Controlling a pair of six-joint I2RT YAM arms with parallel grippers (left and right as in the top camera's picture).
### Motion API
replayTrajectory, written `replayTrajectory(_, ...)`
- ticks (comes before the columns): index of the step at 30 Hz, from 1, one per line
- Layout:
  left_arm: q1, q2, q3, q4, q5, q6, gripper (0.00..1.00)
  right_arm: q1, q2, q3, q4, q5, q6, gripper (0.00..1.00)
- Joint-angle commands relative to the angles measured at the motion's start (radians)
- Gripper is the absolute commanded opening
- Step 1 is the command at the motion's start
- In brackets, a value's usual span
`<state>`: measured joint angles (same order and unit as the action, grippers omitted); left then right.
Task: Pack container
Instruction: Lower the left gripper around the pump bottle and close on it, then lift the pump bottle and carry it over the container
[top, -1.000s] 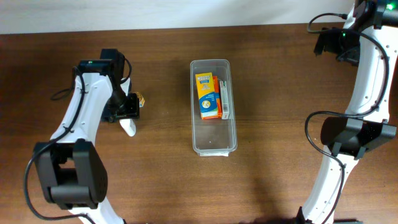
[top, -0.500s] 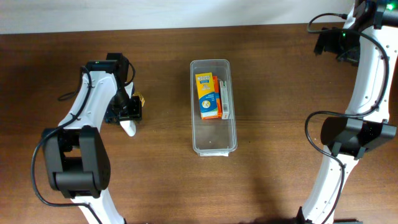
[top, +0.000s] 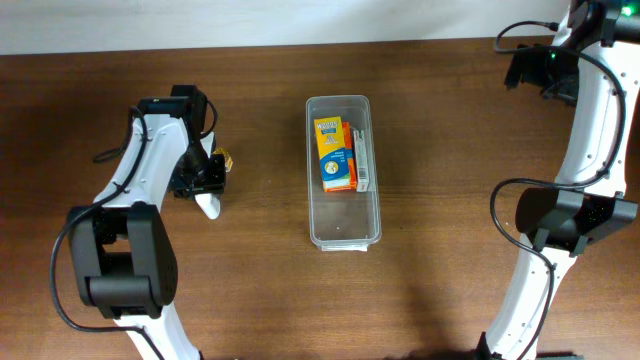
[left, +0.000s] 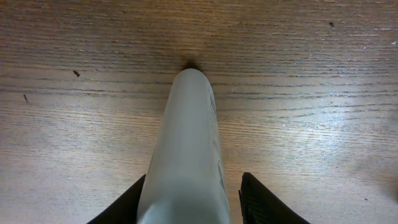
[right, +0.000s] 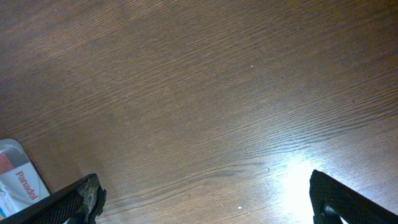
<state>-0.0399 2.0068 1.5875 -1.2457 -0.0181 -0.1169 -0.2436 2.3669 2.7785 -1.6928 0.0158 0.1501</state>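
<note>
Left tool (left: 193, 182) straddles the white tube (left: 186, 137), grip uncertain; clamp squarely, then lift right to the container (top: 345, 226); right tool (right: 204, 180) spread wide.

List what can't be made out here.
- Left wrist: whether the left hand actually grips the smooth white tube; the bottom edge cuts the contact off.
- Right wrist: white printed pack, cut off by the lower-left corner.
- Overhead: small golden item beside the left hand, too small to identify.
</note>
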Motion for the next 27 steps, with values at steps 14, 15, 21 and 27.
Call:
replayTrajectory(14, -0.001, 0.008, -0.001, 0.0, 0.011, -0.002, 0.22, 0.001, -0.008, -0.003, -0.006, -0.005, 0.001, 0.98)
replayTrajectory(15, -0.001, 0.008, 0.0, 0.0, 0.011, -0.002, 0.21, 0.001, -0.008, -0.003, -0.006, -0.005, 0.001, 0.98)
replayTrajectory(21, -0.001, 0.007, 0.049, -0.037, 0.012, -0.002, 0.22, 0.001, -0.008, -0.003, -0.006, -0.005, 0.001, 0.99)
replayTrajectory(27, -0.011, 0.007, 0.19, -0.135, 0.015, -0.002, 0.2, 0.001, -0.008, -0.003, -0.006, -0.005, 0.001, 0.98)
